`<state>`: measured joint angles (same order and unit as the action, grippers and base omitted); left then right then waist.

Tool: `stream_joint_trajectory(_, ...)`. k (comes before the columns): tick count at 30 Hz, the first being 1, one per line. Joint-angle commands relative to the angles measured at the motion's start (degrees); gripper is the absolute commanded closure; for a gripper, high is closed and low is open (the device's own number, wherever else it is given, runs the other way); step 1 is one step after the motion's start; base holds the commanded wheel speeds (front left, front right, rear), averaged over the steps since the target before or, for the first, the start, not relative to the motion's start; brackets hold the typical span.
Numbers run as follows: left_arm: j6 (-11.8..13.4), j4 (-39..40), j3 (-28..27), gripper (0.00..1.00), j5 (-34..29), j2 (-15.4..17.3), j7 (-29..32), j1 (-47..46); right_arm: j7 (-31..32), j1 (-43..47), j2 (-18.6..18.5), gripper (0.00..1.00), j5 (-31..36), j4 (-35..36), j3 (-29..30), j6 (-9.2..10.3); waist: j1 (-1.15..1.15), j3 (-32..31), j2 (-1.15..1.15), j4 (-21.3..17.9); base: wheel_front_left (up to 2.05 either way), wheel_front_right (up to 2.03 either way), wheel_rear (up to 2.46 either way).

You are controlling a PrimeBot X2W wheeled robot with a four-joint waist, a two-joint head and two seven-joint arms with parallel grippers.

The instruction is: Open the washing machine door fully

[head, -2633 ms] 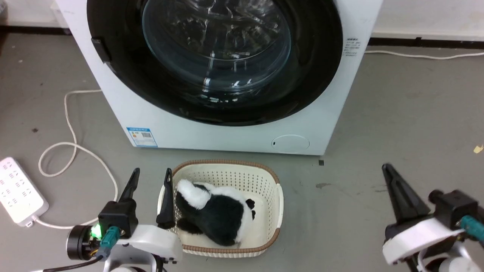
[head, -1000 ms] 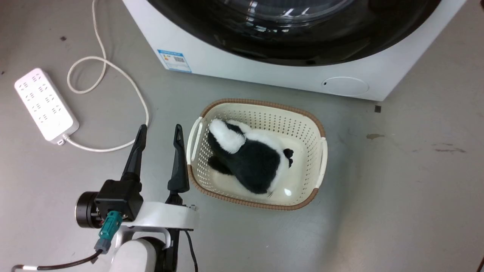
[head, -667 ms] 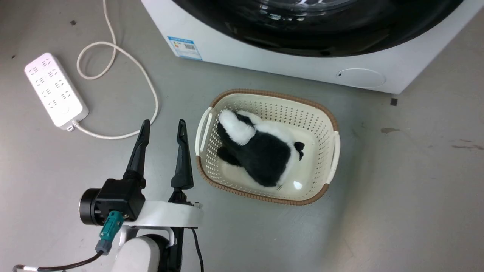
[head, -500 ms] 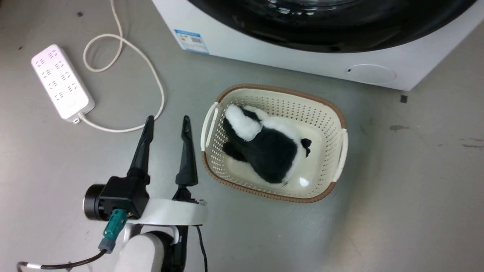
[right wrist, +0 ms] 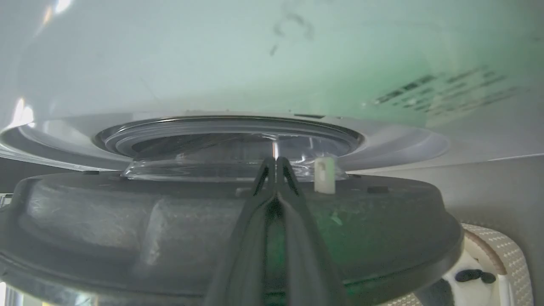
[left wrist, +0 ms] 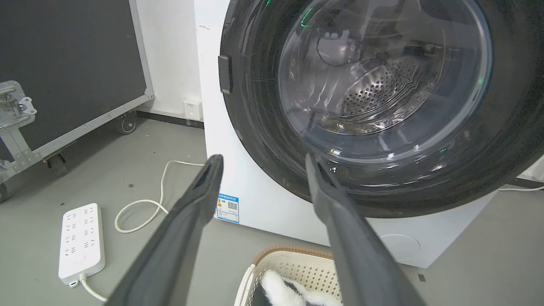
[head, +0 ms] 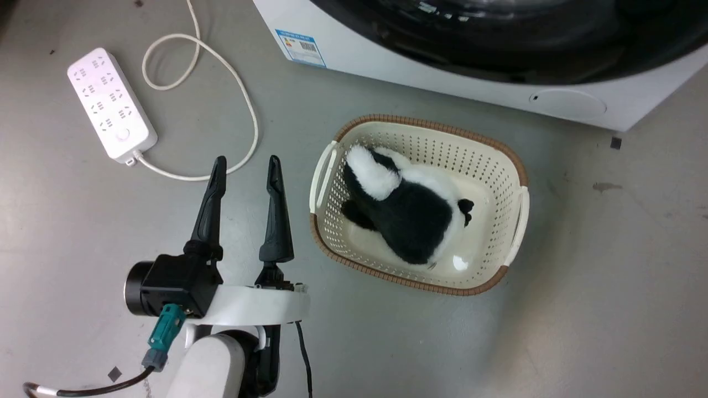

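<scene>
The machine (left wrist: 263, 204) stands behind, and its door (left wrist: 250, 119) hangs ajar, with a gap between its inner face and the white front in the right wrist view. The basket (head: 442, 149) sits on the floor just before it. The left gripper (head: 246, 160) hovers beside the basket, fingers spread and empty. The right gripper (right wrist: 276, 163) sits in that gap, fingers pinched together on nothing. The step looks like the opening swing. Next, the right arm should sweep the door outward round its hinge.
</scene>
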<state>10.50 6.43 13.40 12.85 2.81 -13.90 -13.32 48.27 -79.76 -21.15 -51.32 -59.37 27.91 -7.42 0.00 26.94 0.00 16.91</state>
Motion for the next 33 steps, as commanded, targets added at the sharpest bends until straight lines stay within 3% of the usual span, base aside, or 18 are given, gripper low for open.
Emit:
stream_joint_trajectory(1,0.4,0.2,0.2,0.0,0.6,0.1,-0.6,-1.2,1.5,-0.2,0.7,1.0,-1.7,-1.2,0.8,-0.07,0.0,-0.8,0.0,0.2,0.0,0.0,0.0)
stream_joint_trajectory(8,0.1,-1.0,0.5,0.0,1.2,0.1,-1.1,0.0,4.9,8.3,3.7,1.0,-5.0,1.5,3.0,-0.07,0.0,-6.1,0.0,-0.5,0.0,0.0,0.0)
stream_joint_trajectory(20,-1.6,-3.4,-1.5,0.0,0.8,0.1,-1.1,3.9,12.2,27.0,15.6,1.0,-9.6,17.2,4.8,-0.07,0.0,-13.2,0.0,-1.9,0.0,0.0,0.0)
stream_joint_trajectory(23,-1.9,-3.7,-1.6,0.0,0.9,0.1,-1.1,4.4,13.8,29.8,17.0,1.0,-9.8,19.7,4.3,-0.07,0.0,-14.0,0.0,-1.9,0.0,0.0,0.0)
stream_joint_trajectory(28,-2.7,-5.0,-1.0,0.0,0.9,0.1,-1.1,5.5,17.1,36.3,18.2,1.0,-13.5,23.0,1.0,-0.07,0.0,-16.5,0.0,-1.5,0.0,0.0,0.0)
stream_joint_trajectory(29,-2.9,-5.7,-0.8,0.0,0.5,0.1,-1.1,6.1,17.2,38.5,18.2,1.0,-18.2,22.6,-2.8,-0.07,0.0,-17.6,0.0,-1.2,0.0,0.0,0.0)
stream_joint_trajectory(30,-2.9,-5.7,-0.8,0.0,0.5,0.1,-1.1,6.1,17.2,38.5,18.2,1.0,-18.2,22.6,-2.8,-0.07,0.0,-17.6,0.0,-1.2,0.0,0.0,0.0)
stream_joint_trajectory(33,-3.0,-6.4,-0.7,0.0,0.6,0.1,-1.1,7.0,15.7,42.3,18.3,1.0,-24.5,23.7,-10.1,-0.07,0.0,-19.0,0.0,-0.7,0.0,0.0,0.0)
